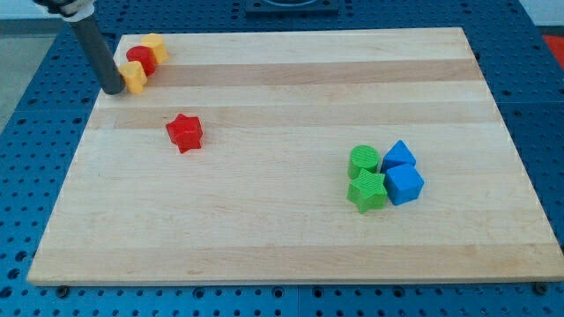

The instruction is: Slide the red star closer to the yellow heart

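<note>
- Eight blocks lie on the wooden surface (282, 238), in two clusters plus one block alone.
- My tip (114, 89) sits near the surface's top-left corner, at the view's left of the top-left cluster, touching or just beside the lower yellow block (135, 78). Contact cannot be confirmed.
- No fingers on this rig: the arm ends in a plain dark rod, so nothing opens or clamps.
- Top-left cluster: three blocks in a short diagonal row. The lower yellow block is nearest my tip; a red block (141, 59) sits just above and to its right, touching it; an upper yellow block (156, 46) touches the red block's upper right side.
- Shapes in this cluster cannot be made out, so I cannot tell which yellow block is the heart.
- Red star (184, 132): alone, below and to the view's right of the top-left cluster, apart from it. It is well apart from my tip and touches nothing.
- Right cluster, lower right of centre: green cylinder (364, 160) above green star (367, 190), touching.
- Blue block (398, 156), pointed in outline, sits just right of the cylinder; blue cube (404, 184) lies below it, just right of the green star.
- Right cluster is well apart from the red star and my tip.
</note>
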Controlling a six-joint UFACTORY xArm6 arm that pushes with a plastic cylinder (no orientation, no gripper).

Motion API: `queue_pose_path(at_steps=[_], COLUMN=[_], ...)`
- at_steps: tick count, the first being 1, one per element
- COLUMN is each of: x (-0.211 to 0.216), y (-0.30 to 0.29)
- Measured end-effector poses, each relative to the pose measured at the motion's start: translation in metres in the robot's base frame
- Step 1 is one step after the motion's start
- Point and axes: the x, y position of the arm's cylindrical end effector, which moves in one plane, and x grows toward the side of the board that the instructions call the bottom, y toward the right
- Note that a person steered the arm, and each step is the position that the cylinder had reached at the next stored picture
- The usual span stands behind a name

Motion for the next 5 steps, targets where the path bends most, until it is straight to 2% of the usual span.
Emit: queue_pose_path(at_steps=[1,2,4,5], x=[0.011,0.042,0.050,0.094], y=[0.001,0.016,0.156,0.175])
